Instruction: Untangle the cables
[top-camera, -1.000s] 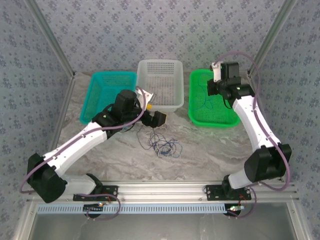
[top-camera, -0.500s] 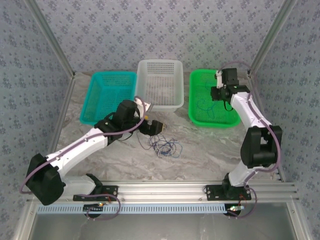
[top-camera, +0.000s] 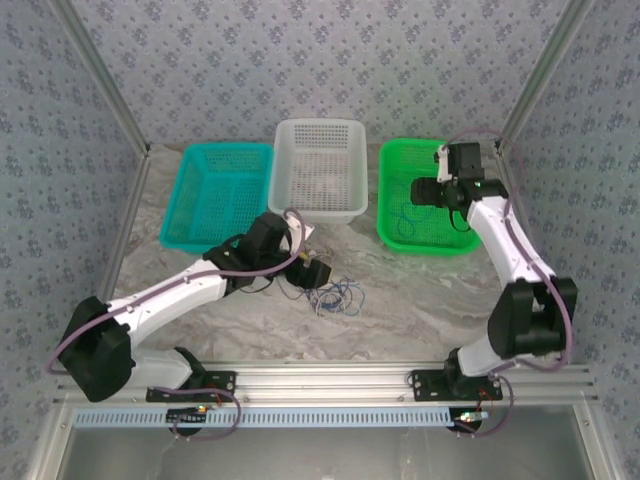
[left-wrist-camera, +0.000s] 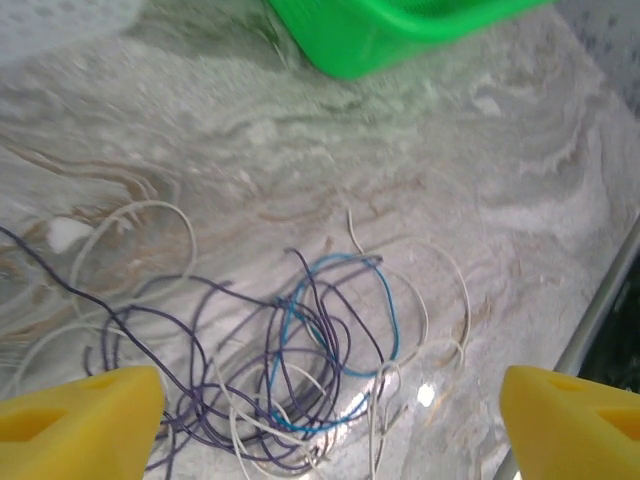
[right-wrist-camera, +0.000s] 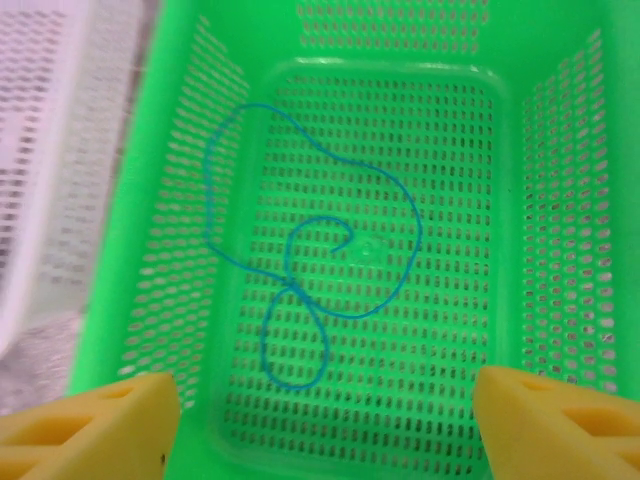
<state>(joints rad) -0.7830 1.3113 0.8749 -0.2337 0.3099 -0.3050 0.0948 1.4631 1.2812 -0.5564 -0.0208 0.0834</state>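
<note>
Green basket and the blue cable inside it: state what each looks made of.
Green basket: likely moulded plastic, glossy, uniform bright colour, walls and floor pierced with regular slots. Blue cable: probably thin plastic-insulated wire, smooth; it lies in loose loops on the basket floor. Its core is hidden.

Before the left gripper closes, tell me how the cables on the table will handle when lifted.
Probably floppy: the cables lie in loose, flat loops on the table. Likely to rise as one clump, since purple, blue and whitish strands cross each other. Probably very light, being so thin; one could slip from the left gripper.
</note>
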